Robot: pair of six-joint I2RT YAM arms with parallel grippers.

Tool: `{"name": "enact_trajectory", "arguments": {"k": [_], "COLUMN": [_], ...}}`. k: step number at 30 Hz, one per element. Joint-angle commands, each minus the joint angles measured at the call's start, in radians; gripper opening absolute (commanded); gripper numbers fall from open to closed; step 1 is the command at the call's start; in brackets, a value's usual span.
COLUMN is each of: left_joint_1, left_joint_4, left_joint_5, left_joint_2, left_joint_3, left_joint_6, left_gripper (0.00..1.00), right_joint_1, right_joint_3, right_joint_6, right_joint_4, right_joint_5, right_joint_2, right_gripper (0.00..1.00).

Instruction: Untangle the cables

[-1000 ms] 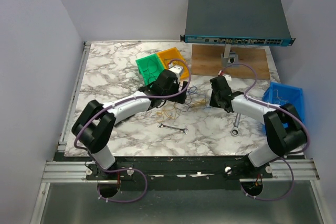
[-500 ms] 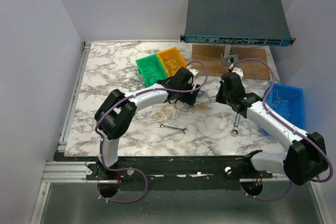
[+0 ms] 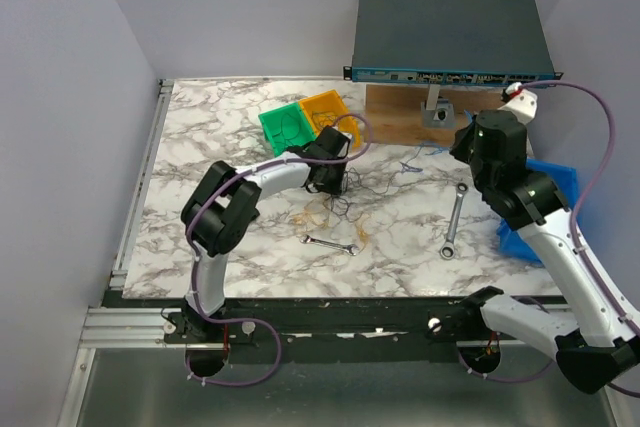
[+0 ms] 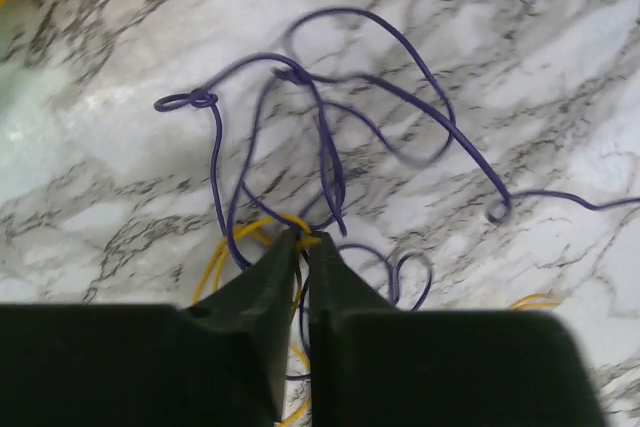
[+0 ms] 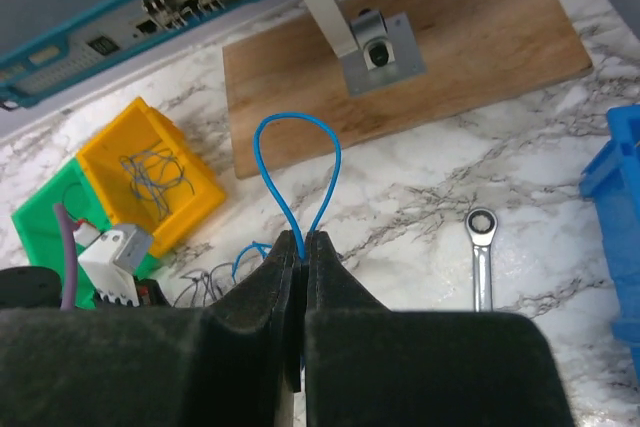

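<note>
The cables lie as a loose tangle of dark purple and yellow wire loops on the marble table. My left gripper sits in the middle of the tangle. In the left wrist view it is shut on a yellow strand with a dark one crossing it. My right gripper is raised to the right and shut on a thin blue cable, whose loop sticks out past the fingertips. The blue cable runs back toward the tangle.
A green bin and an orange bin holding thin wires stand behind the left gripper. A small wrench and a ratchet wrench lie in front. At the back right are a wooden board, a network switch and a blue bin.
My left gripper has closed on the strands in the tangle. The right arm has risen and pulled away to the right with the blue cable, drawing it out.
</note>
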Motion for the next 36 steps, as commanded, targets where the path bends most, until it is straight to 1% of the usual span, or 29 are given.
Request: {"name": "enact_trajectory", "arguments": {"k": [1,2,9,11,14,17,19,22,25,27,29,33,36], "left_joint_1": [0.062,0.071,0.080,0.084,0.121,0.184,0.206,0.224,0.237,0.250,0.254,0.247,0.238], "left_joint_4": [0.051,0.064,0.149,0.159,0.184,0.256,0.295,0.293,0.279,0.279,0.295,0.392,0.411], "left_joint_5": [0.070,0.068,-0.008,-0.049,-0.048,-0.001,-0.007,-0.044,-0.080,-0.080,-0.080,-0.026,-0.051], "left_joint_2": [-0.066,-0.080,-0.193,-0.221,-0.250,-0.303,-0.343,-0.372,-0.382,-0.386,-0.403,-0.462,-0.509], "left_joint_3": [-0.083,-0.100,-0.208,-0.233,-0.281,-0.369,-0.420,-0.448,-0.463,-0.474,-0.483,-0.535,-0.563], "left_joint_6": [-0.081,-0.084,-0.095,-0.105,-0.161,-0.222,-0.251,-0.276,-0.317,-0.338,-0.326,-0.286,-0.275], "left_gripper": [0.03,0.00,0.00,0.00,0.00,0.00,0.00,0.00,0.00,0.00,0.00,0.00,0.00], "right_joint_1": [0.004,0.004,0.004,0.004,0.003,0.004,0.004,0.004,0.004,0.004,0.003,0.004,0.004], "right_joint_3": [0.076,0.087,0.187,0.205,0.252,0.323,0.372,0.425,0.448,0.452,0.450,0.442,0.395], "right_joint_6": [-0.034,-0.039,-0.069,-0.076,-0.102,-0.144,-0.168,-0.208,-0.250,-0.265,-0.277,-0.226,-0.207], "right_joint_4": [-0.097,-0.098,-0.122,-0.126,-0.137,-0.154,-0.168,-0.153,-0.104,-0.084,-0.089,-0.187,-0.188], "right_joint_5": [0.089,0.105,0.110,0.127,0.197,0.284,0.350,0.451,0.498,0.510,0.451,0.222,0.051], "right_joint_2": [-0.016,-0.019,-0.016,-0.022,-0.027,-0.026,-0.028,-0.048,-0.085,-0.106,-0.114,-0.060,-0.028], "right_gripper": [0.01,0.01,0.01,0.01,0.01,0.01,0.01,0.01,0.01,0.01,0.01,0.01,0.01]}}
